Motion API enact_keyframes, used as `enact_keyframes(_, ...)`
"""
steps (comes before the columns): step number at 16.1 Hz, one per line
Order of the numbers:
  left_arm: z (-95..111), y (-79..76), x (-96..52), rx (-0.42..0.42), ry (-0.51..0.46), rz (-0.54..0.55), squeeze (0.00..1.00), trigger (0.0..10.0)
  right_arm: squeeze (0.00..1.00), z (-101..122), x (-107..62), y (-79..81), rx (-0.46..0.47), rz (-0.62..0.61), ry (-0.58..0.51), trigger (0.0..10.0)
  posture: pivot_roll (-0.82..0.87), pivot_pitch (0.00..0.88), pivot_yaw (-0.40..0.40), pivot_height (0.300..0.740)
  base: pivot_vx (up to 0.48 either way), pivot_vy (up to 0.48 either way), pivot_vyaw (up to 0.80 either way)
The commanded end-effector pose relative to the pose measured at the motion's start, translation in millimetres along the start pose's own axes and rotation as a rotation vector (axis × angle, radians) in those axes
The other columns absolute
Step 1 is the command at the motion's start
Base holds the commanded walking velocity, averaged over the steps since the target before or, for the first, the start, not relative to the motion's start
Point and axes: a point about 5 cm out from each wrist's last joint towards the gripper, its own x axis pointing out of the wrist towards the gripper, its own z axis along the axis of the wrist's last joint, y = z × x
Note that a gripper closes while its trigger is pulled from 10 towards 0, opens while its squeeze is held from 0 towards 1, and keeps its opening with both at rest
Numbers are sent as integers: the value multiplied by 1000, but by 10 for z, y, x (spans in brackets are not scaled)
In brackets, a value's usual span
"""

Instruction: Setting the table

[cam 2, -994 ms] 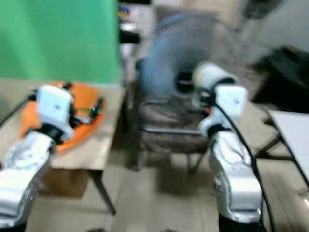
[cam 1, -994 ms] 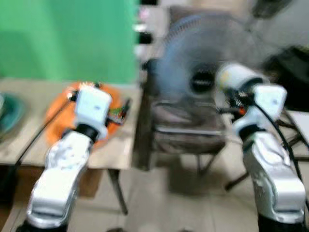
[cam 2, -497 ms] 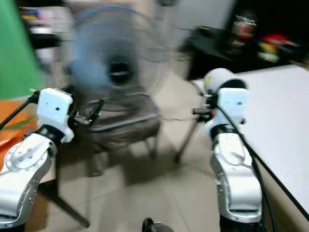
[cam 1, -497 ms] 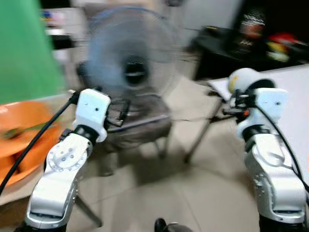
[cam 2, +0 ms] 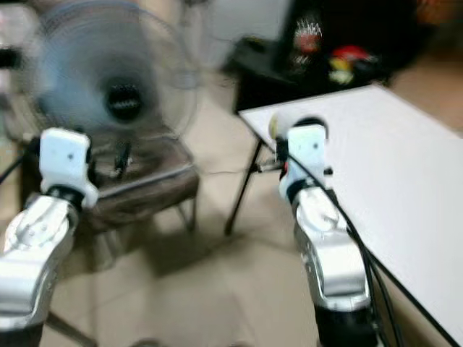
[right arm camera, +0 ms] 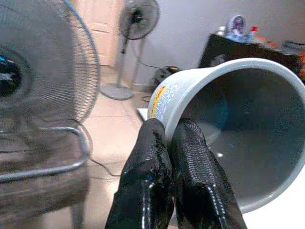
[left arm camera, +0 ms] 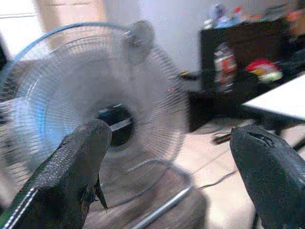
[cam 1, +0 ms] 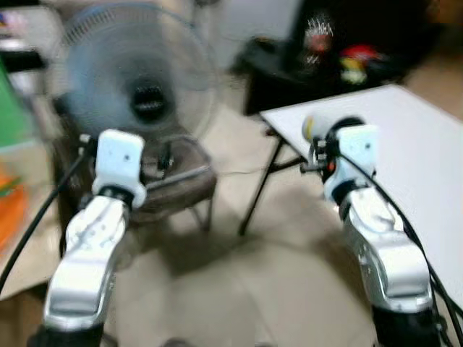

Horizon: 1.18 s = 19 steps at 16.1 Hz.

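Note:
My right gripper (right arm camera: 169,128) is shut on the rim of a pale grey plastic cup (right arm camera: 238,119) with a printed label, one finger inside the wall and one outside. In the head views the cup (cam 1: 317,127) is held at chest height, just off the near corner of a white table (cam 1: 412,173) on my right. My left gripper (left arm camera: 169,138) is open with nothing between its fingers, raised in front of a standing fan (cam 1: 137,90). The pictures are blurred.
A brown padded chair (cam 1: 177,181) with metal legs stands under the fan. A dark cabinet (cam 1: 340,58) with coloured items on top is behind the white table. A wooden table edge (cam 1: 18,253) with an orange plate (cam 1: 7,206) is at far left. A tiled floor lies between.
The whole view has swung to the right: the green wall and orange plate slid off left, and the white table came in on the right. Both arms have moved and turned.

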Motion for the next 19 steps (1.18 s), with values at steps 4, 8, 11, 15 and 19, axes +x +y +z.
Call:
enact_keyframes(4, -23, -50, 4, 17, 20, -23, 0, 10000, 0, 12, -13, -29, 12, -23, 3, 10000, 188, 0, -79, 740, 0, 0, -800)
enact_keyframes(8, -37, -84, 33, 14, 28, -66, 0, 10000, 0, -49, -92, 6, 54, -47, 33, 10000, 168, 0, -46, 740, 0, 450, -800)
enact_keyframes(11, -33, -120, 19, -6, 26, -74, 0, 10000, 0, -57, -128, 4, 64, -47, 40, 10000, 169, 0, -51, 740, 0, 480, -571)
enact_keyframes(15, -109, 22, -64, 15, 74, 24, 0, 10000, 0, -55, -143, 34, 26, -19, 42, 10000, 182, 0, -59, 740, 0, -240, 0)
enact_keyframes(19, -175, -59, -106, -4, 107, -10, 0, 10000, 0, -110, -143, 24, 24, -26, 60, 10000, 175, 0, -65, 740, 0, 0, 0)
